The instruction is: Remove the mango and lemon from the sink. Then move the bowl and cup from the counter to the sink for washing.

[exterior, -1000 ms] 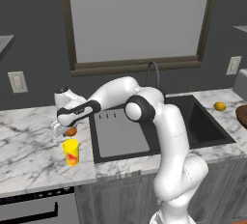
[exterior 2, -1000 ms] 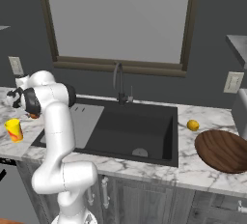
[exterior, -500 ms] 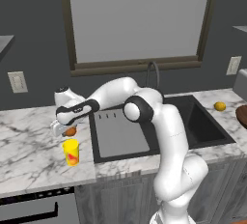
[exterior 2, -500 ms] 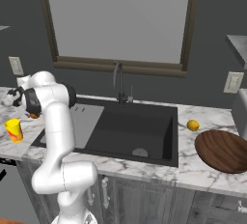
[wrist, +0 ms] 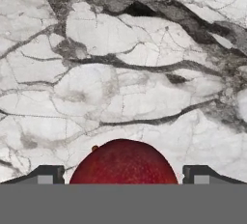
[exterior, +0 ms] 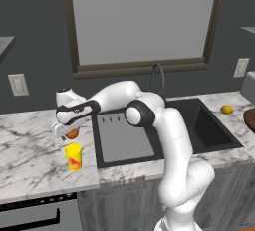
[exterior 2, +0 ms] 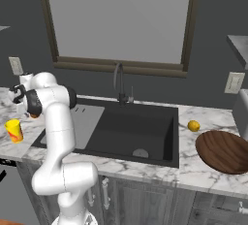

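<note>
In the left base view the white arm reaches left over the white grey-veined marble counter (exterior: 30, 145), and its gripper (exterior: 63, 131) hangs low over the small orange-red mango (exterior: 72, 134), which lies on the counter just left of the large black recessed sink (exterior: 209, 125) and its grey ribbed drainboard. The small yellow tumbler cup (exterior: 73, 156) with a red mark stands just nearer on the counter, close to the mango but apart from it. Far right, beyond the sink, the small round yellow lemon (exterior: 227, 109) lies on the counter.

In the right base view the gripper (exterior 2: 19, 94) is at the far left, with the mango (exterior 2: 34, 115) partly hidden behind the arm. The cup (exterior 2: 14, 131) stands nearer, to the left. The sink (exterior 2: 145, 132) is in the middle; the lemon (exterior 2: 193, 125) rests on the counter to its right, and the wide dark reddish-brown wooden bowl (exterior 2: 225, 151) sits nearer, right of the lemon.

In the hand view the two dark fingertips (wrist: 47, 175) stand wide apart, a clear gap on each side of the red mango (wrist: 123, 162) between them; the fruit lies on the marble (wrist: 120, 73).
</note>
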Robot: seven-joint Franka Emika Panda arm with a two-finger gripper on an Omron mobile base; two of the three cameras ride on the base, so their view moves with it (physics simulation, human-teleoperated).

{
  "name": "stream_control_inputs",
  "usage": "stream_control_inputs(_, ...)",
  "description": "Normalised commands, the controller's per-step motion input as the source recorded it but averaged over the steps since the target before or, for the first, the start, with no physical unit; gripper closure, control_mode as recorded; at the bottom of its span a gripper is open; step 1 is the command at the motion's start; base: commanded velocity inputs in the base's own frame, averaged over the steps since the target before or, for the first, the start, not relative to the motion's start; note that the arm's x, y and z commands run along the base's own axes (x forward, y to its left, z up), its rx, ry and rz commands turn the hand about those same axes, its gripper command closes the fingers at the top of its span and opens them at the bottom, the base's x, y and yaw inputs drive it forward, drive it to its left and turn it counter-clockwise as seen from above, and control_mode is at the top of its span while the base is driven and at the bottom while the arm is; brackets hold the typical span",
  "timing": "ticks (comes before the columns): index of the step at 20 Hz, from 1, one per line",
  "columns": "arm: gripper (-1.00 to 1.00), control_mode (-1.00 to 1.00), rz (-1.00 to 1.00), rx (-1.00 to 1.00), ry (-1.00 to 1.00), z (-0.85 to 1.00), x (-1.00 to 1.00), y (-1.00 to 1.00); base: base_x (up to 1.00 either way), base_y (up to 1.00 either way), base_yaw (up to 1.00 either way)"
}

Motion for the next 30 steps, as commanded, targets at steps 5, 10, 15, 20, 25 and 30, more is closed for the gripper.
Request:
stream_control_inputs(5,-1.0,-1.0,0.0,0.0,0.0,-0.1,-0.04,0.0,0.0,0.0,0.0)
stream_control_inputs(10,-1.0,-1.0,0.0,0.0,0.0,0.01,-0.22,0.0,0.0,0.0,0.0)
stream_control_inputs(15,-1.0,-1.0,-0.01,0.0,-0.01,0.04,-0.33,0.0,0.0,0.0,0.0)
stream_control_inputs(20,-1.0,-1.0,-0.03,0.0,0.0,0.09,-0.29,-0.03,0.0,0.0,0.0)
stream_control_inputs(25,-1.0,-1.0,-0.03,0.0,-0.05,0.26,-0.23,-0.07,0.0,0.0,0.0)
stream_control_inputs(30,-1.0,-1.0,-0.03,0.0,-0.11,0.32,-0.26,-0.13,0.0,0.0,0.0)
